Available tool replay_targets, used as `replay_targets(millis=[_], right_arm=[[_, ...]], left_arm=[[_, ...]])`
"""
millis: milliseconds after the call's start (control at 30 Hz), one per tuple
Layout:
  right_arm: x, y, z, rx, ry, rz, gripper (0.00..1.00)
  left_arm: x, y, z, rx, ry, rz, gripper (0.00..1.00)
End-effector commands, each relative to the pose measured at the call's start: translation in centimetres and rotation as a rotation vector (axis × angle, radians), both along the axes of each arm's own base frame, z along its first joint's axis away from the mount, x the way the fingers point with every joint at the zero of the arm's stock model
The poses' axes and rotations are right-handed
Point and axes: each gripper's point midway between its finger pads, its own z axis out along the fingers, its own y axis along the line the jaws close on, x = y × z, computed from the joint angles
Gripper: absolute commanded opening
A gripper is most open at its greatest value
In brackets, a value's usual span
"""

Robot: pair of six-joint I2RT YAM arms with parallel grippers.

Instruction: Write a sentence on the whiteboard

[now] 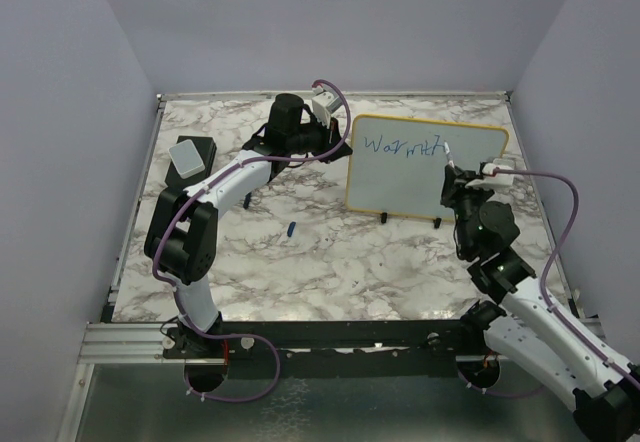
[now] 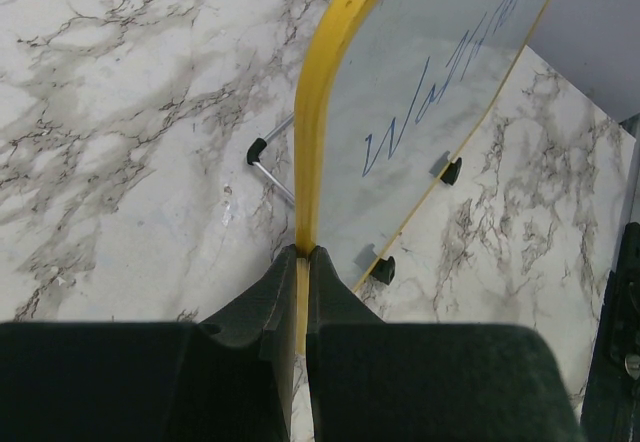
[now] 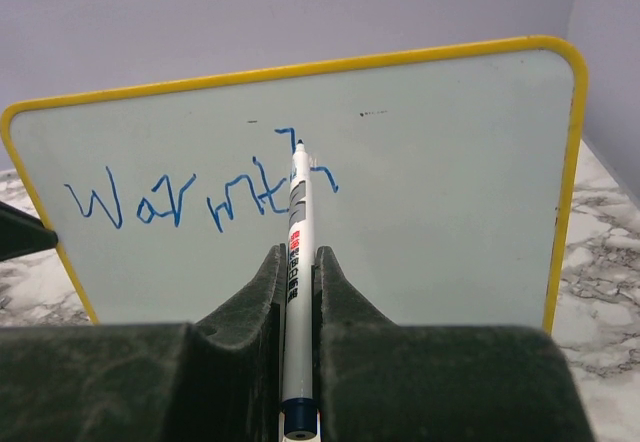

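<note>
The whiteboard (image 1: 425,172), white with a thin yellow frame and small black feet, stands upright at the back right of the marble table. Blue handwriting reading about "Warmth" (image 3: 190,197) runs along its upper half; only this one line shows. My left gripper (image 2: 304,254) is shut on the board's yellow left edge (image 2: 310,142). My right gripper (image 3: 297,254) is shut on a white marker (image 3: 297,232), whose blue tip is just off the board in front of the last letter. The writing also shows in the left wrist view (image 2: 420,112) and the top view (image 1: 403,147).
A black eraser block with a grey top (image 1: 190,158) lies at the back left. A small blue marker cap (image 1: 290,229) lies on the table in front of the board. Purple walls close in the table on three sides.
</note>
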Motion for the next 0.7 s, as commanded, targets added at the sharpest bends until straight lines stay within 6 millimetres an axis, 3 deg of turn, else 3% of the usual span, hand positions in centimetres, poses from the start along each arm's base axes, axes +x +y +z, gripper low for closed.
replay_targets(millis=[0, 367, 500, 667], right_arm=[[1.4, 0.9, 2.2, -0.045, -0.004, 0.022, 0.01], [6.9, 3.5, 13.1, -0.137, -0.129, 0.057, 0.01], [9.2, 1.6, 15.4, -0.121, -0.124, 0.063, 0.01], [10.4, -3.5, 16.1, -0.043, -0.086, 0.011, 0.01]], left_arm=[[-0.7, 0.0, 1.7, -0.007, -0.031, -0.027, 0.0], [-0.9, 0.0, 1.6, -0.006, -0.025, -0.029, 0.0], [-0.8, 0.0, 1.5, -0.005, -0.026, -0.028, 0.0], [-0.8, 0.1, 1.4, 0.001, -0.028, -0.023, 0.0]])
